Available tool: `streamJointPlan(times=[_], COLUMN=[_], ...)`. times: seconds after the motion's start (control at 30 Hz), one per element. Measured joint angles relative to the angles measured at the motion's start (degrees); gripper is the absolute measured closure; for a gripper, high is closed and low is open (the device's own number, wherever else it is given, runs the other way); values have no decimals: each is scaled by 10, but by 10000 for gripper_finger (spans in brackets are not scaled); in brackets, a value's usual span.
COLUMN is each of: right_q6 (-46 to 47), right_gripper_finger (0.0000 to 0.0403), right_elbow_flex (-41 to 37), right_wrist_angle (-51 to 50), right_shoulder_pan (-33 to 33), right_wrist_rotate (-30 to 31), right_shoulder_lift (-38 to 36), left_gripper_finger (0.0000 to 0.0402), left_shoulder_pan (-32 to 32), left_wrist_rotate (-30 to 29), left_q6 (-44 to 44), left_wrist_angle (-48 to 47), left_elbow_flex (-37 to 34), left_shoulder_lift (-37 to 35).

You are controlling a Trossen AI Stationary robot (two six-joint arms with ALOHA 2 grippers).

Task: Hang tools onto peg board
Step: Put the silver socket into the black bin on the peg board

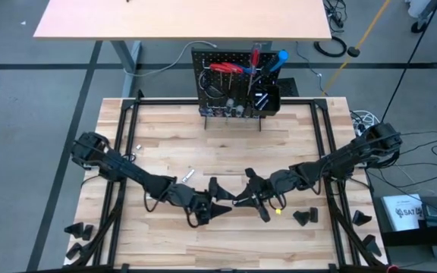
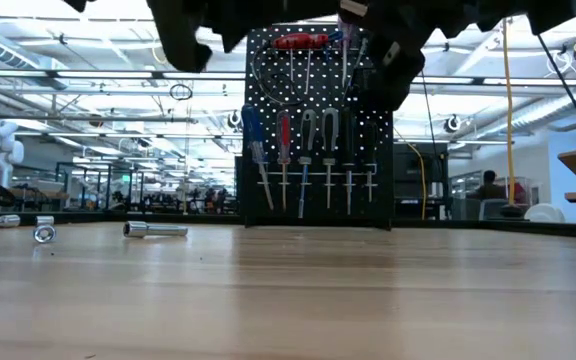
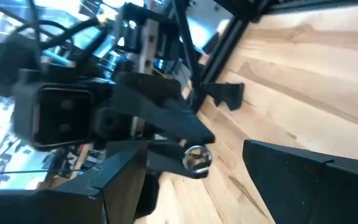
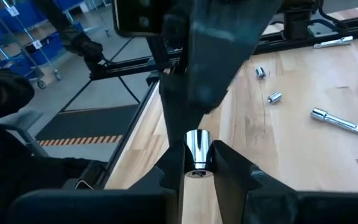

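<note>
Right claw (image 1: 249, 200) is pinching nearly closed on a small silver socket (image 4: 197, 149), gripping it by its rear part so that the front part is sticking out bare past the fingertips. That hold is probably leaving free metal for the other arm to take. Left claw (image 1: 220, 208) is standing wide open and holding nothing, facing the right one from its 9 o'clock side in the high view. Its two fingers are straddling the offered socket without touching it, which reads as a handover being set up, not a hanging move. Both claws are meeting above the table (image 1: 279, 152), slightly toward 6 o'clock of its centre and well apart from the board (image 1: 237, 102) at 12 o'clock. The socket's long axis is lying in line with the right claw's fingers. In the high view it is running roughly along the 3-to-9 line, with the free end pointing toward 9 o'clock into the left claw's gap. From the left wrist that round end face is looking straight back at the camera. I cannot tell whether it is the drive end or the open end. On the board, red pliers (image 1: 224, 68) and screwdrivers (image 2: 284, 150) are already hanging, while loose bits (image 1: 189, 174) are lying on the wood at about 10 o'clock of the claws.
</note>
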Motion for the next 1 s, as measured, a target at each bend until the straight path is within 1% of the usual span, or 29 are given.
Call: streamJointPlan(times=[0.13, 0.33, 0.43, 0.6, 0.7, 0.87, 0.93, 1.0], right_q6=[-5, -6, -7, -9, -11, -10, -10, -8], right_gripper_finger=[357, 356, 355, 355, 354, 354, 354, 353], right_elbow_flex=[0, 0, 0, 0, 0, 0, 0, 0], right_wrist_angle=[-3, -9, -15, -22, -20, -19, -20, -22], right_shoulder_pan=[0, 0, 0, 0, 0, 0, 0, 0], right_wrist_rotate=[0, 0, 1, 1, 1, 1, 0, 0], right_shoulder_lift=[0, 0, 0, 0, 0, -1, -1, -1], left_gripper_finger=[128, 129, 143, 198, 242, 315, 338, 344], left_shoulder_pan=[6, 12, 13, 14, 14, 12, 12, 12], left_wrist_rotate=[0, -4, -5, -14, -24, -26, -23, -21], left_q6=[11, 14, 14, 21, 42, 48, 49, 48], left_wrist_angle=[-17, -15, -24, -28, -32, -36, -43, -45], left_elbow_flex=[17, 33, 39, 39, 39, 39, 39, 39], left_shoulder_lift=[19, 36, 38, 38, 38, 37, 37, 37])
